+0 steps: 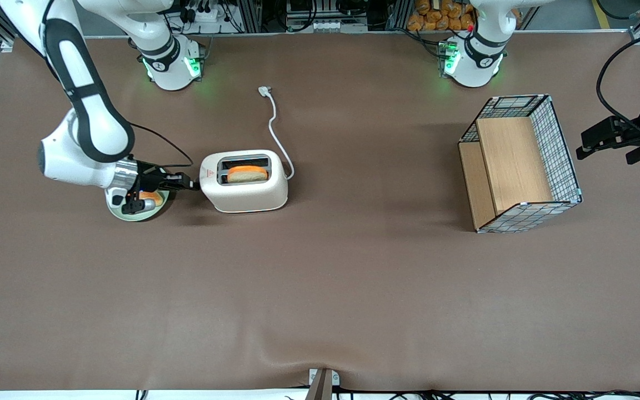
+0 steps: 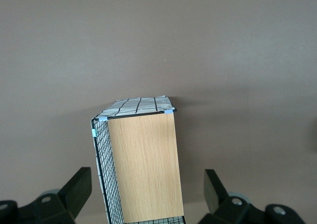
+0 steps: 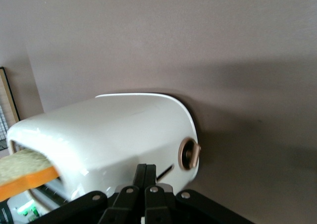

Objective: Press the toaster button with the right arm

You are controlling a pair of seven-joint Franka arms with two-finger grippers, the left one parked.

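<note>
The cream-white toaster (image 1: 245, 194) stands on the brown table with a slice of bread (image 1: 246, 174) in its slot. My right arm's gripper (image 1: 193, 182) is shut, with nothing held, and its tips rest against the toaster's end face toward the working arm's end of the table. In the right wrist view the shut gripper (image 3: 146, 170) lies over the lever slot on the toaster (image 3: 109, 135), and a bit of the grey toaster button (image 3: 166, 187) shows under the fingers (image 3: 140, 177). A round copper-rimmed dial (image 3: 188, 154) sits beside them. In the front view the gripper hides the button.
A pale green plate (image 1: 131, 215) with an orange-crusted piece on it lies under my wrist. The toaster's white cord (image 1: 275, 133) runs to a plug (image 1: 264, 90) lying farther from the front camera. A wire-mesh wooden basket (image 1: 520, 164) stands toward the parked arm's end.
</note>
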